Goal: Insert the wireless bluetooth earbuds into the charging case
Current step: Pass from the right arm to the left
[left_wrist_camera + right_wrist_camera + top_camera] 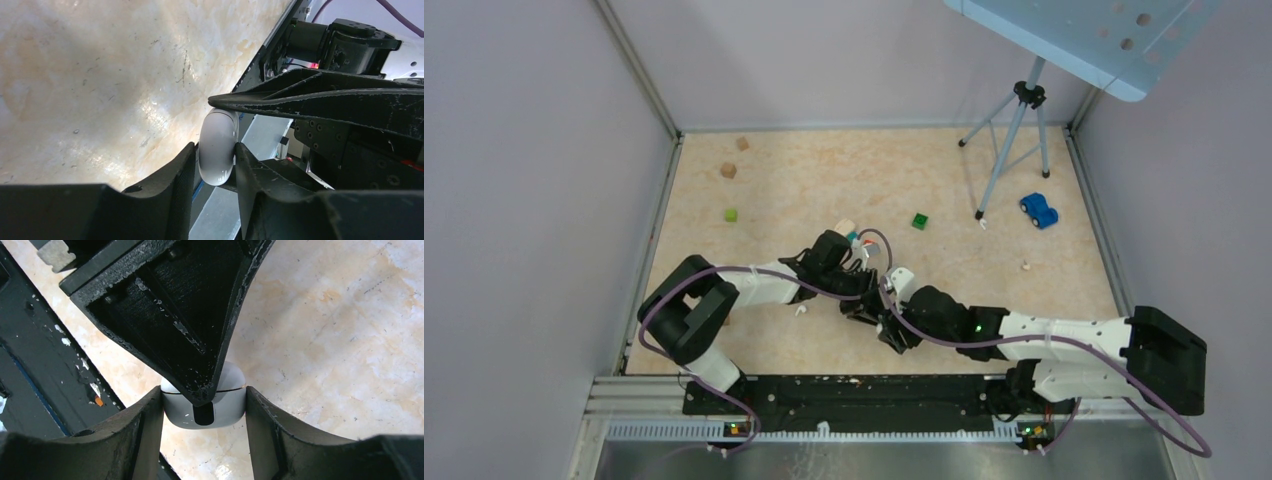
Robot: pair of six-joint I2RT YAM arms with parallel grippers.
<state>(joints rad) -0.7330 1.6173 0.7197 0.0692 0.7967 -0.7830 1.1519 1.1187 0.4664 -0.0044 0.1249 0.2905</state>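
Meeting of the arms, top view: the left gripper (872, 303) and the right gripper (886, 322) were seen tip to tip at the charging case (227, 400), which was hidden beneath them in this view.
Earbud, top view: one tiny white earbud (801, 311) was seen on the table (824, 170), left of the charging case and just beside the left forearm; its shape was too small to be made out.
Cubes, top view: a dark green cube (920, 221) was placed beyond the charging case and slightly right; a light green cube (731, 214) was placed beyond it and well to the left.
Other things, top view: two tan wooden blocks (728, 170) were set farther beyond the charging case on the left. A blue toy car (1039, 210) and a tripod (1014, 140) were found beyond it on the right, and a small beige bead (1025, 266) well to its right.
Left fingers, left wrist view: the charging case (217, 150) was pinched edge-on between the left fingers (170, 185), both pads touching it. A right finger (325, 100) was laid across just above it.
Right fingers, right wrist view: the charging case was clamped by its two sides between the right fingers (145, 435), each touching it.
Case surface, right wrist view: a seam and a dark slot were seen on its near face, and its top was partly covered by a left finger (190, 330).
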